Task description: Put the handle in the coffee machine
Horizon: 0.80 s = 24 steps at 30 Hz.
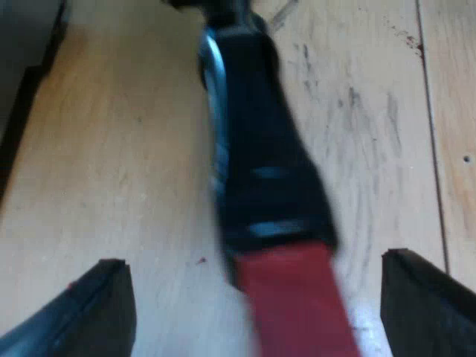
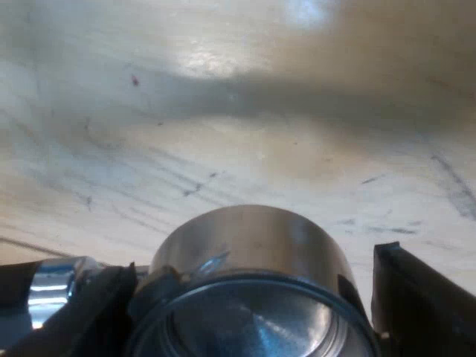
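Over the wooden desk (image 1: 111,163) stretches the holder (image 1: 256,111). Its dark handle (image 1: 268,178), ending in red, sits between the sides of the left end effector (image 1: 253,259), which is wide open and not touching it. The right end effector (image 2: 251,260) flanks the holder's metal cup (image 2: 253,234); I cannot tell whether it grips.

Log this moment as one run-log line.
left gripper: open, either side of holder's red end | right gripper: at holder's metal cup | surface: wooden table
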{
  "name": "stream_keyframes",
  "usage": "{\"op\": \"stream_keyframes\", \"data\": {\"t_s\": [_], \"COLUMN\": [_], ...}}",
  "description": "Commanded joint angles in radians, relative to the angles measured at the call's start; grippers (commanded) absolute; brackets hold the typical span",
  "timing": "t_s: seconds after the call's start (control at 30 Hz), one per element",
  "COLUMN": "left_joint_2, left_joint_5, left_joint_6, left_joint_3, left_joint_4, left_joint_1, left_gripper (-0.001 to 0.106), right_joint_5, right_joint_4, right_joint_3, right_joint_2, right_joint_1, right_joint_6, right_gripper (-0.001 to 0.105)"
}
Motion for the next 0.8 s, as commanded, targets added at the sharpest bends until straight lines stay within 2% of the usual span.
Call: {"op": "stream_keyframes", "data": {"t_s": [0.03, 0.3, 0.37, 0.73, 0.8], "left_joint_2": [0.012, 0.046, 0.046, 0.046, 0.046], "left_joint_5": [0.002, -0.006, -0.014, -0.020, -0.020], "left_joint_6": [-0.026, -0.026, -0.026, -0.026, -0.026], "left_joint_3": [0.002, 0.002, 0.002, -0.001, -0.001], "left_joint_4": [-0.038, -0.031, -0.019, 0.008, 0.008], "left_joint_1": [-0.004, -0.004, -0.004, -0.004, -0.004], "left_gripper": [0.070, 0.069, 0.065, 0.020, 0.007], "right_joint_5": [-0.023, -0.005, 0.003, 0.014, 0.014], "right_joint_4": [-0.002, -0.006, -0.006, -0.006, -0.006], "right_joint_3": [-0.015, -0.015, -0.015, -0.015, -0.015], "right_joint_2": [-0.018, -0.018, -0.018, -0.018, -0.018], "right_joint_1": [0.016, 0.019, 0.019, 0.019, 0.019], "right_joint_6": [0.003, 0.010, 0.010, 0.010, 0.010], "right_gripper": [0.000, 0.000, 0.000, 0.000, 0.000]}}
